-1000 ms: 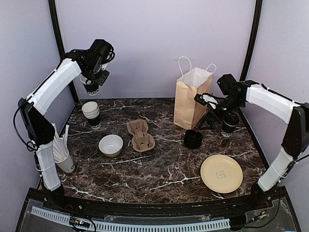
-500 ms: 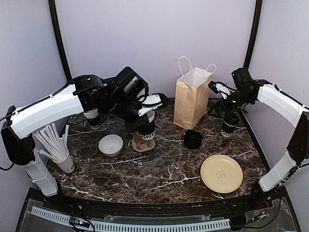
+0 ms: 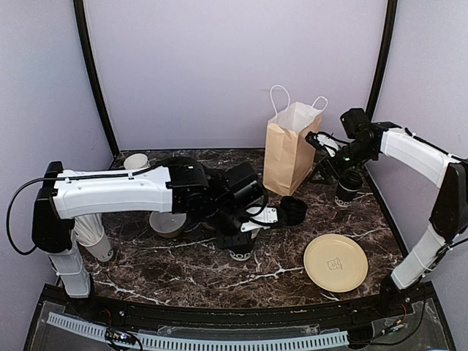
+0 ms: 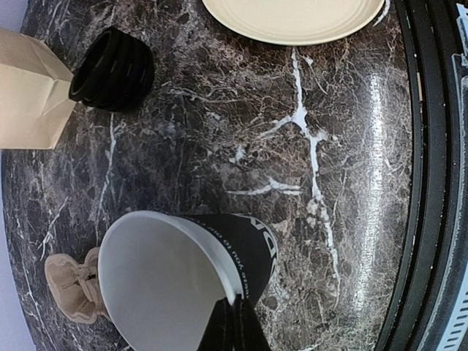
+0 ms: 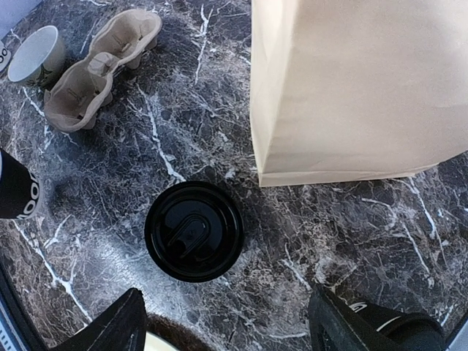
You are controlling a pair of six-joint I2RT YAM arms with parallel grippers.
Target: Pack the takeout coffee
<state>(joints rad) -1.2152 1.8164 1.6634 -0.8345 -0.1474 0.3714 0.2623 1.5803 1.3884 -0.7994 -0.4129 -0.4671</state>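
R fingers [image 5: 115, 326] beside upright lidded cup [image 5: 194, 231]

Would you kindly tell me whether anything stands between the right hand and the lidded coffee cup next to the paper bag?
Nothing visible does. In the right wrist view the lidded coffee cup stands on the bare marble table beside the open right hand, with the paper bag off to one side.

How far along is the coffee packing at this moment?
Done: one lidded cup stands beside the bag. In hand: the left gripper pinches a lidless cup by its rim; the open right gripper hovers beside the lidded one. Left: carrier is empty; nothing visibly bagged.
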